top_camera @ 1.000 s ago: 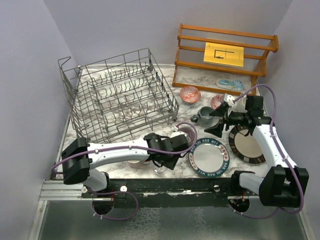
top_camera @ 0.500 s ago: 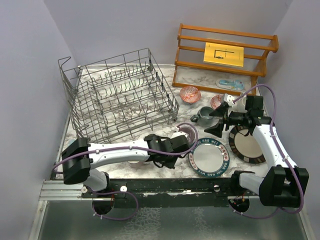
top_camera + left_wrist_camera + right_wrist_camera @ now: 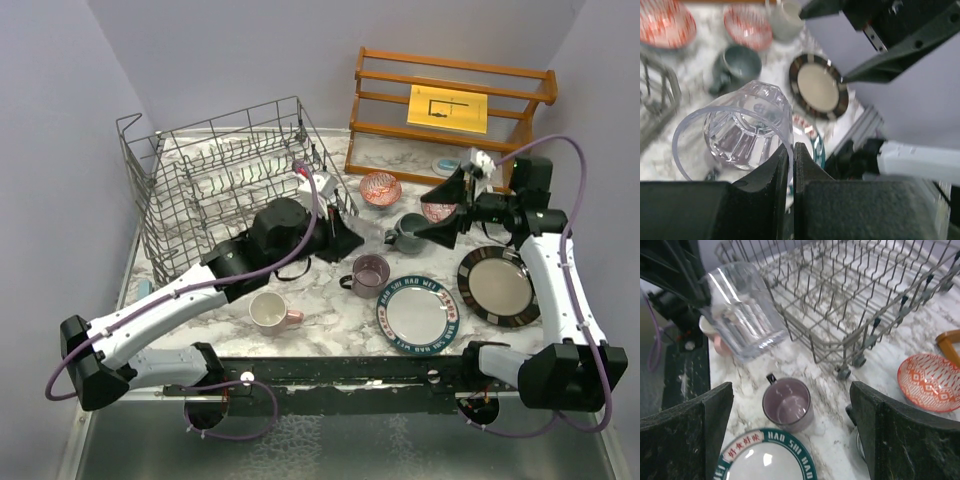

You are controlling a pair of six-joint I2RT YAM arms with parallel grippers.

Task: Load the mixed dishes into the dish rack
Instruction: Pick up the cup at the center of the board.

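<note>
Up from the near strip of table since a second ago with the left gripper (image 3: 792,150), now raised by the near right corner of the dish rack (image 3: 200,190); back toward the wooden shelf (image 3: 450,100) with the right gripper (image 3: 440,212). Pinching the rim of the clear glass (image 3: 742,127) between pressed-together fingers (image 3: 767,175), mouth toward the wrist camera, base pointing away. From the right wrist, same glass (image 3: 742,310) tilted in the air, off the tabletop, beside the rack's near wires and not inside them. Spread wide and holding nothing on the right, close to the grey mug (image 3: 410,232) and a red-patterned bowl (image 3: 437,208). On the marble table (image 3: 330,330): pink mug (image 3: 270,312) upright near the front edge, mauve mug (image 3: 370,272) just beside the lettered plate (image 3: 417,313), dark-rimmed plate (image 3: 495,285) to the right of that, second red bowl (image 3: 380,187) off the rack's near right corner.
</note>
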